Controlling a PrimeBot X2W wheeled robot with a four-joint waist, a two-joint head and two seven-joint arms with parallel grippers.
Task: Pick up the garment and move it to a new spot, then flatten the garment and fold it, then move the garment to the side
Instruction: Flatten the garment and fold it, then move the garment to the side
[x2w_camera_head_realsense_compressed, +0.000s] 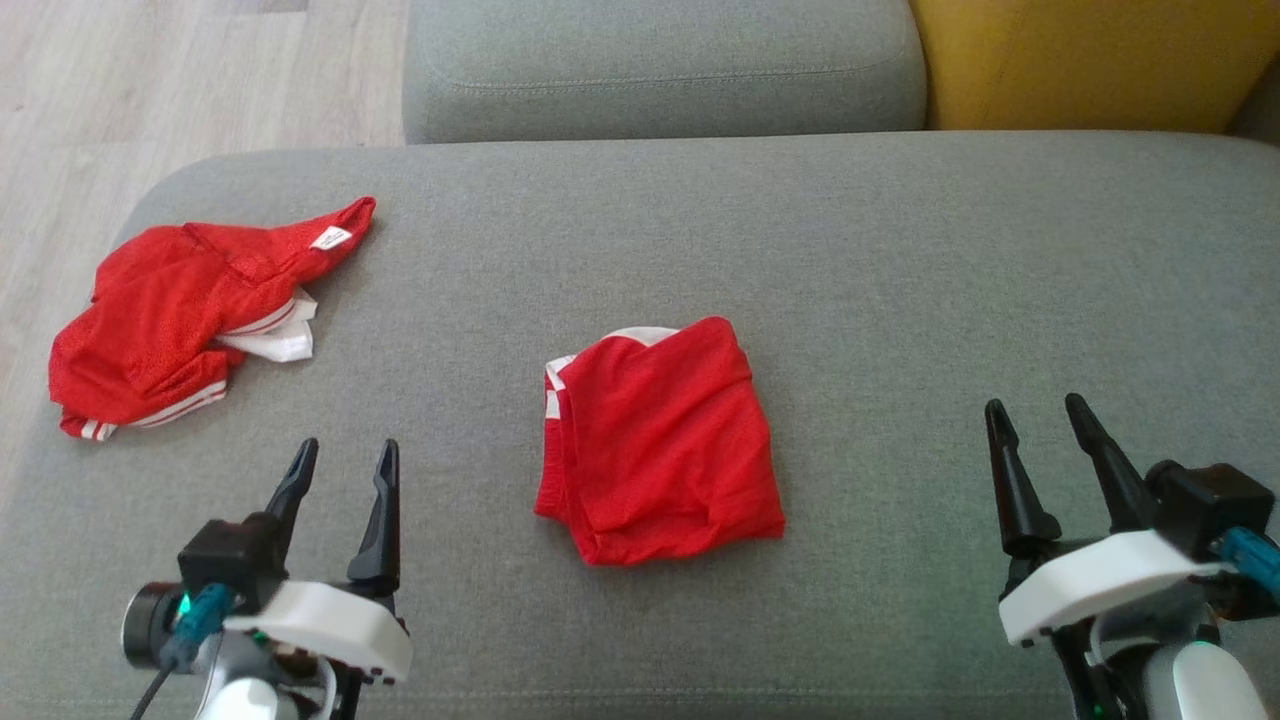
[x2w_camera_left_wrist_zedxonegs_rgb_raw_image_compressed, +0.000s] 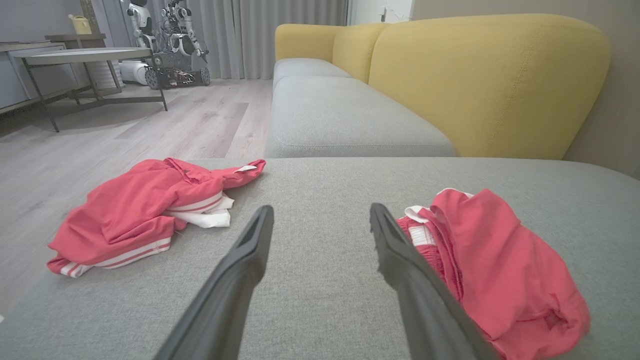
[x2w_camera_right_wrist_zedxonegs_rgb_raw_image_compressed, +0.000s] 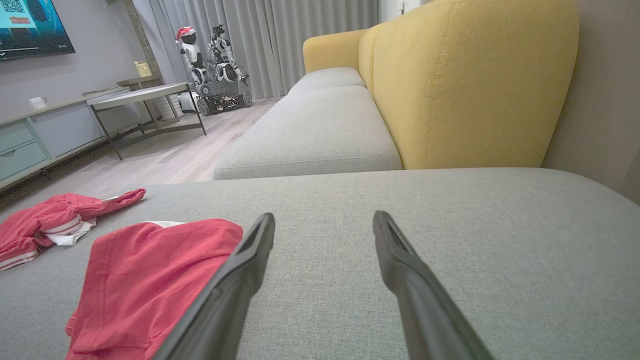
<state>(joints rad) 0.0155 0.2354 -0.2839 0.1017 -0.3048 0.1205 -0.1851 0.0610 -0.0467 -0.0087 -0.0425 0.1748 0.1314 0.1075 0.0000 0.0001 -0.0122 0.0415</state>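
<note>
Red folded mesh garment (x2w_camera_head_realsense_compressed: 660, 440) sits mid grey fabric sofa cushion (x2w_camera_head_realsense_compressed: 900, 300), between left hand (x2w_camera_head_realsense_compressed: 349, 446) and right hand (x2w_camera_head_realsense_compressed: 1034, 403), both open, empty. Probably side-move next: pinch both stacked edges, slide low so folds hold.

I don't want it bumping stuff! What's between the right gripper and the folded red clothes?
Just bare grey sofa cushion lies between the right gripper and the folded red garment; the head view shows it.
</note>
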